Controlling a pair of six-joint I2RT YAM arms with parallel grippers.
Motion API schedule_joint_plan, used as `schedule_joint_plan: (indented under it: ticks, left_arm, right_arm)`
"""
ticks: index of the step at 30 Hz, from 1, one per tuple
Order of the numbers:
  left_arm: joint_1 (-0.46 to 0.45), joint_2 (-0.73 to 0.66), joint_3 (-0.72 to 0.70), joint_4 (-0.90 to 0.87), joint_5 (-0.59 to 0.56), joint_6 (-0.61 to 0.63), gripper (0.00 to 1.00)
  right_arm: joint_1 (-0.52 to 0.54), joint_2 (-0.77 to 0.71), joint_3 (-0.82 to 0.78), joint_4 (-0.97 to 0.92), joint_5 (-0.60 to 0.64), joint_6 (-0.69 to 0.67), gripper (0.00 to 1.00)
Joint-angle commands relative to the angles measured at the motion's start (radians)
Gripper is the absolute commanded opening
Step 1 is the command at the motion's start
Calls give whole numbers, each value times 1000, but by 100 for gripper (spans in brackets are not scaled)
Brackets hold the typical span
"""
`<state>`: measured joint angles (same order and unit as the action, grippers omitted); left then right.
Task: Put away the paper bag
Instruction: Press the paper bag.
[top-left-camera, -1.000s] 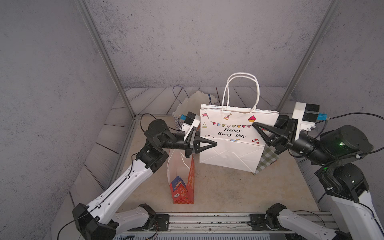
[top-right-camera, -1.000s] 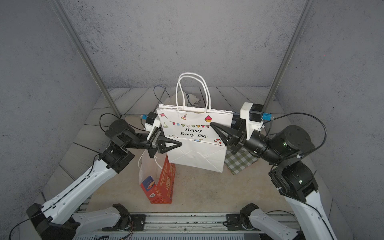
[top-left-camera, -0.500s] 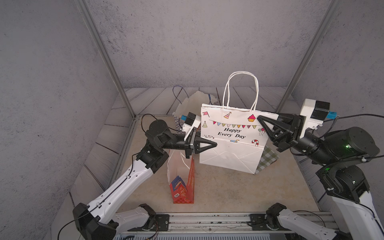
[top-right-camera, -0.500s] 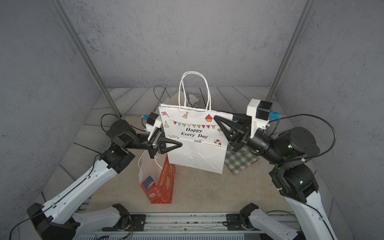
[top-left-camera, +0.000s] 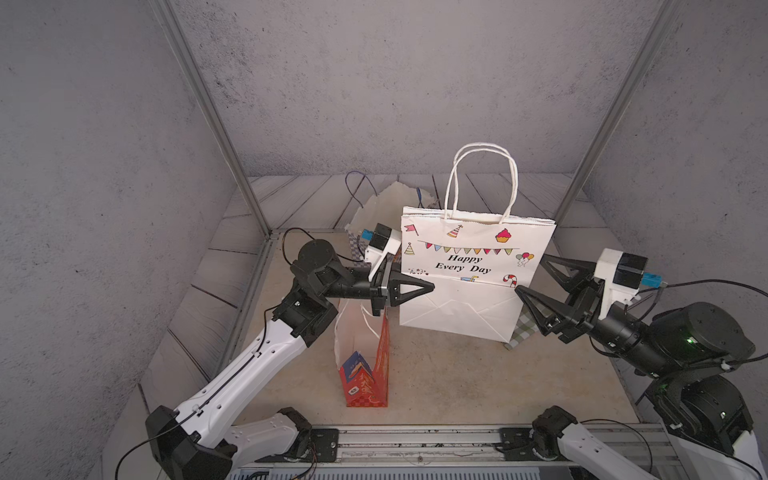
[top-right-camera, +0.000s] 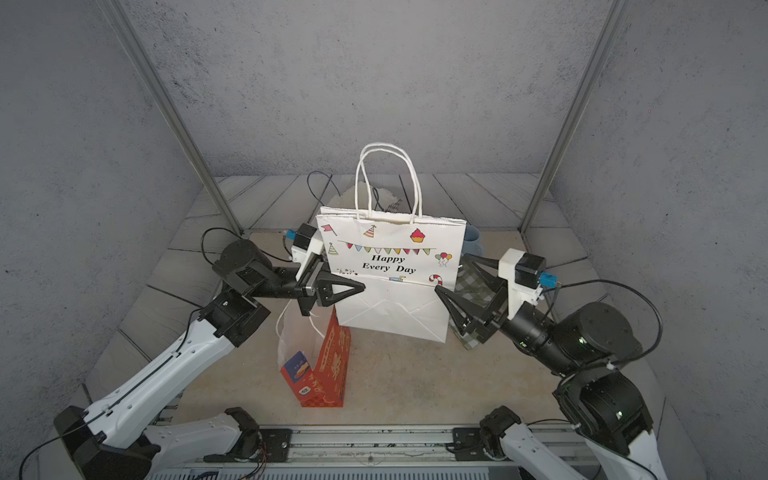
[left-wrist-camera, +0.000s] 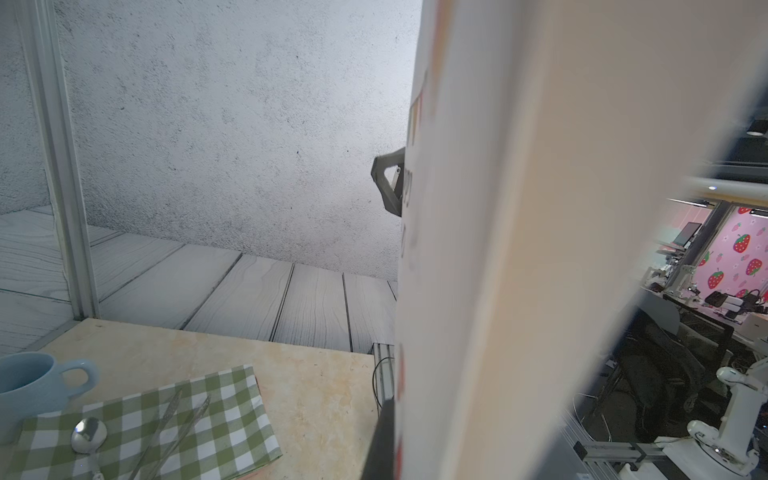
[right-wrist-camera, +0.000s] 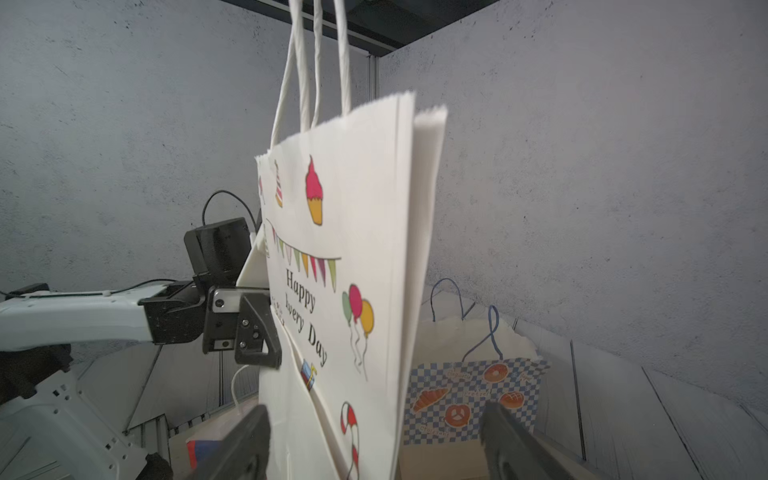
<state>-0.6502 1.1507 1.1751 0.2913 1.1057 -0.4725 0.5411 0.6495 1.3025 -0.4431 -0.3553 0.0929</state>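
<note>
My left gripper (top-left-camera: 430, 286) clamps the bag (top-left-camera: 473, 282) by its left edge, upright at mid-table, just beyond the red bag (top-left-camera: 365, 374). My right gripper (top-left-camera: 528, 272) is spread wide astride its right edge.

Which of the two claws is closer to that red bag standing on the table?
Left. The left gripper, shut on the white paper bag at its edge, hangs just above the red bag; the right gripper, open, is on the other side of that bag, well away.
</note>
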Motion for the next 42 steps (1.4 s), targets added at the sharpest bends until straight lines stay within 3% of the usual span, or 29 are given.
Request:
schedule_joint_plan:
  ticks: [1, 7, 12, 20, 22, 25, 31, 34, 38, 42]
  left_arm:
    - [-3, -12, 6, 64, 3, -21, 0]
    - [-3, 4, 13, 114, 18, -69, 0]
    - [-3, 1, 12, 110, 17, -63, 0]
    - [-5, -1, 12, 111, 12, -66, 0]
    - [-5, -1, 14, 108, 13, -67, 0]
    - [-5, -3, 19, 99, 10, -64, 2]
    - [3, 2, 57, 9, -1, -6, 47]
    - [7, 6, 65, -4, 8, -15, 55]
    - [28, 1, 54, 55, 24, -46, 51]
    - [43, 6, 65, 75, 27, -60, 27]
  right_arm:
    - [0, -4, -8, -131, -47, -39, 81]
    - [0, 15, -43, -101, -117, -5, 77]
    - [1, 53, -67, -6, -207, 60, 61]
    - [0, 78, -96, 95, -268, 132, 9]
    - [0, 78, -98, 99, -270, 133, 1]
    - [0, 80, -97, 98, -280, 130, 0]
    - [1, 78, -61, 40, -282, 89, 0]
    - [-1, 75, -37, 2, -271, 59, 0]
    - [0, 75, -20, -27, -287, 55, 0]
    - [0, 73, -19, -37, -309, 70, 0]
